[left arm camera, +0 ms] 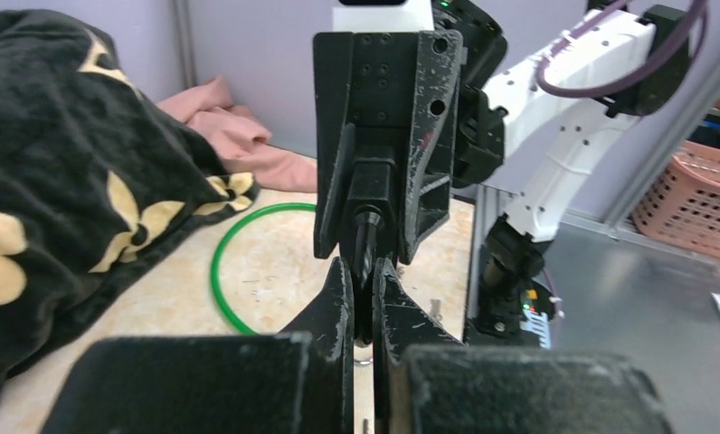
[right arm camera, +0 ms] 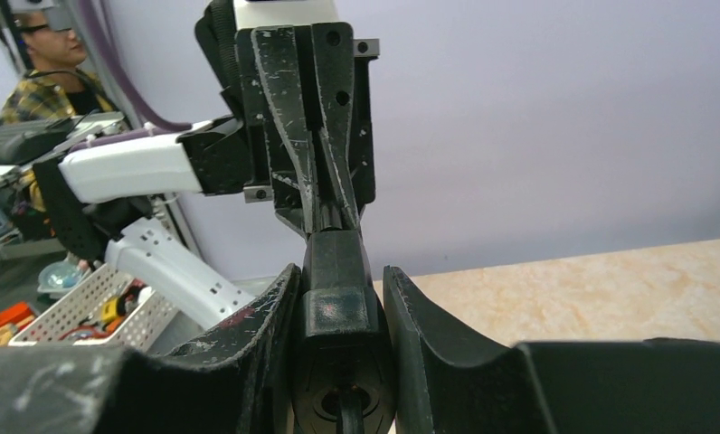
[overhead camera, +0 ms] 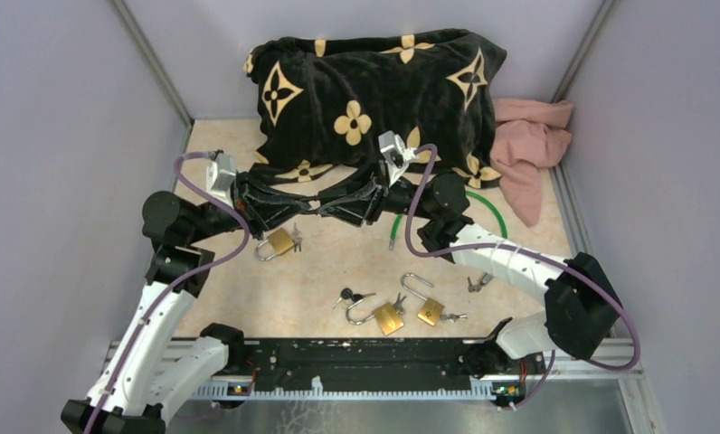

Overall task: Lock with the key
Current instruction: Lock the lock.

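Observation:
Above the table's middle my two grippers meet tip to tip. The right gripper (overhead camera: 331,206) (right arm camera: 340,269) is shut on a black lock body (right arm camera: 340,307) (left arm camera: 372,190), held upright between its fingers. The left gripper (overhead camera: 309,206) (left arm camera: 364,262) is shut on the key (left arm camera: 365,242), a thin dark shank that runs from between its fingertips into the end of the lock. Most of the key is hidden by the fingers. In the top view both lock and key are covered by the gripper tips.
Brass padlocks lie on the table (overhead camera: 279,242) (overhead camera: 388,316) (overhead camera: 429,310), with loose keys (overhead camera: 352,297) (overhead camera: 478,283) nearby. A green ring (overhead camera: 494,212) (left arm camera: 225,271) lies under the right arm. A black patterned cushion (overhead camera: 365,90) and a pink cloth (overhead camera: 528,145) fill the back.

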Controlling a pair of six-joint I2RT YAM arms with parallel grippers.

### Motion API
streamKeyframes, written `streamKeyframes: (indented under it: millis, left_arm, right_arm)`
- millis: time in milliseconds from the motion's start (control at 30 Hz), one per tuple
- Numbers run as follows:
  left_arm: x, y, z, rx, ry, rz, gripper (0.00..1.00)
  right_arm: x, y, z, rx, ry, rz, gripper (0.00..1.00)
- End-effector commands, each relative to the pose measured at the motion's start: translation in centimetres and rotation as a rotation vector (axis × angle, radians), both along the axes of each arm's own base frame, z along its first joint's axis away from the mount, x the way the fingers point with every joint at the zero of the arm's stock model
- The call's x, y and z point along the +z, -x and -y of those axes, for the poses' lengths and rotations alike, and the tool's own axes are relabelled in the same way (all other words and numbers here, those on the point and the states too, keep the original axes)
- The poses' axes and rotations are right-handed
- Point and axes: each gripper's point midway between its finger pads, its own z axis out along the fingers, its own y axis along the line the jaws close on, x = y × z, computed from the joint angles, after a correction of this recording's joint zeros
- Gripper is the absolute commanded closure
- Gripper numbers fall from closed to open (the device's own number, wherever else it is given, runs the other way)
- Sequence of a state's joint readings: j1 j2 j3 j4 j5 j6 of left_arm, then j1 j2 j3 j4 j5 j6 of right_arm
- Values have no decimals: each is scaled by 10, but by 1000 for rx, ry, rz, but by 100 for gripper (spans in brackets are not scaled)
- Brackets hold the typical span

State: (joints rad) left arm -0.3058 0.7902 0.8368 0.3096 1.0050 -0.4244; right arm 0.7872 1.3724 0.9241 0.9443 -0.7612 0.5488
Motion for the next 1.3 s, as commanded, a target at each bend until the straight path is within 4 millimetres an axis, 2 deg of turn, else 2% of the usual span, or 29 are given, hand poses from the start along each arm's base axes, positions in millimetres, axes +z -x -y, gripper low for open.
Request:
streamKeyframes:
  millis: [0,100,233,333,533,767,933,1033,1100,1267]
  left_arm:
    - [-5,1,15,-57,-30,-12,100]
    - [-22,-3,21,-69,-59,-75,100]
    - [-39,1,29,-105,-102,-152,100]
    - [-42,11,37,-156,-110,-169,100]
    - [-64,36,51,-278,-150,-229,100]
    - [-61,54,59,-380,-152,-198,100]
    - [-47,56,60,-394,-129,-157,100]
    - [-48,55,59,-389,-141,-155,100]
    - [-51,54,55,-374,-152,-150,100]
    - [-51,42,32,-275,-132,-145,100]
  right_arm:
    - [-39,-5,-44,11,91,-111,100]
    - [-25,2,-53,57,65,-91,100]
    - [-19,5,-59,66,59,-77,100]
    - [-17,6,-61,76,61,-71,100]
    - [-13,6,-63,81,58,-61,100]
    - [-20,4,-67,82,75,-59,100]
    - [-32,1,-68,82,81,-86,100]
    - [-29,0,-65,79,74,-78,100]
    - [-26,1,-61,71,79,-62,100]
    - [-37,4,-49,73,126,-59,100]
